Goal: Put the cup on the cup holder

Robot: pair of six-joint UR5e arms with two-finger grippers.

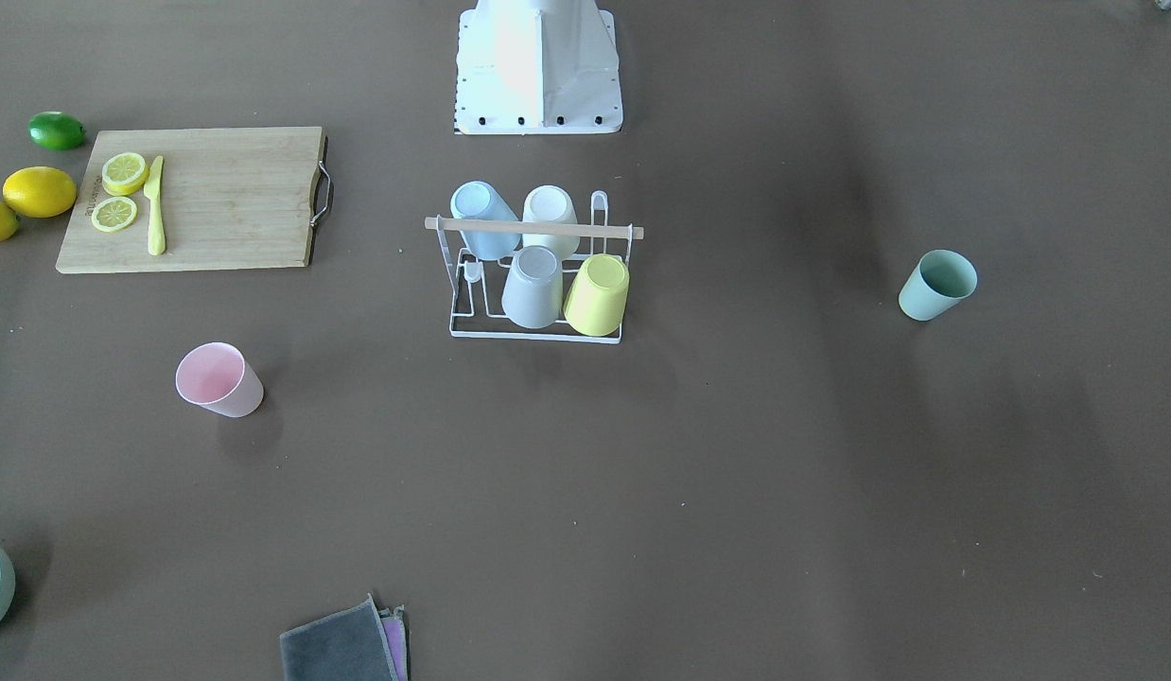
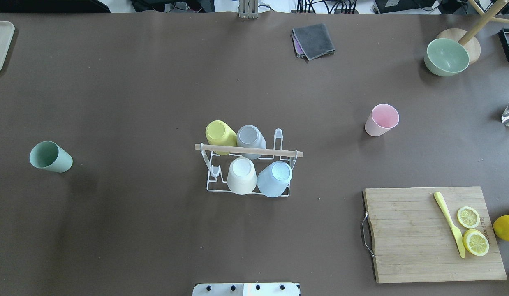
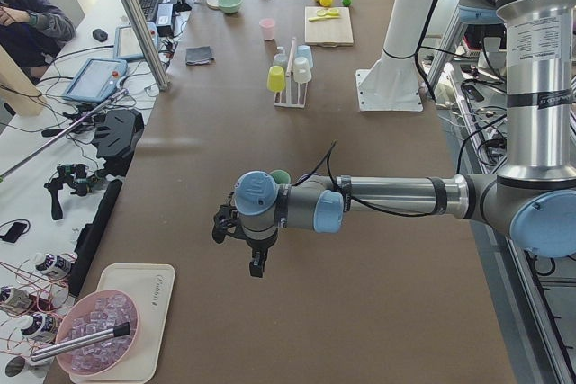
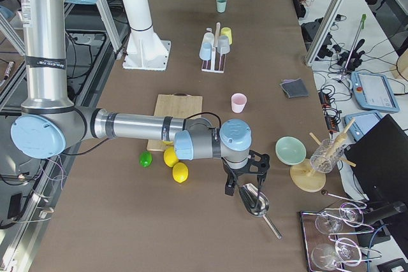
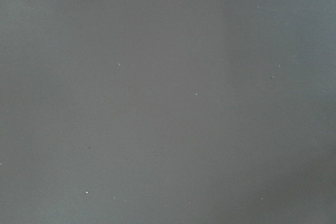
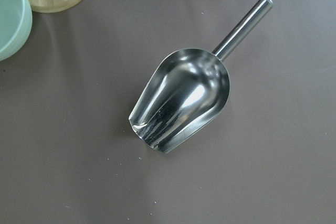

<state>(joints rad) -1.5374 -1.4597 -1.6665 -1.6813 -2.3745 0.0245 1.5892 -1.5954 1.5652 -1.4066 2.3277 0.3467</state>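
The left arm's forearm reaches out level over the table's left end, its wrist turned so the left claw (image 3: 256, 263) points straight down above bare brown surface, which is all its wrist camera sees; only the side view shows this claw, so I cannot tell whether its fingers are apart or together. The right arm mirrors it at the right end: forearm level and low, right claw (image 4: 243, 180) hanging over a metal scoop (image 6: 181, 100) that lies on the table beside a green bowl (image 6: 10, 19), and the right claw's fingers are wide apart. The cup holder (image 1: 471, 271) sits mid-table before the robot's base, its wooden rod (image 1: 533, 228) across the top, carrying a blue cup (image 1: 484, 219), cream cup (image 1: 550, 218), grey cup (image 1: 533, 286) and yellow cup (image 1: 597, 294) upside down; a tall prong and a short one stand bare. A green cup (image 2: 51, 156) stands well apart on the left, a pink cup (image 2: 381, 119) on the right, with wide table between each and the holder. The cutting board (image 2: 406, 234) lies near the robot-side edge on the right, folded cloths (image 2: 314, 40) at the far edge.
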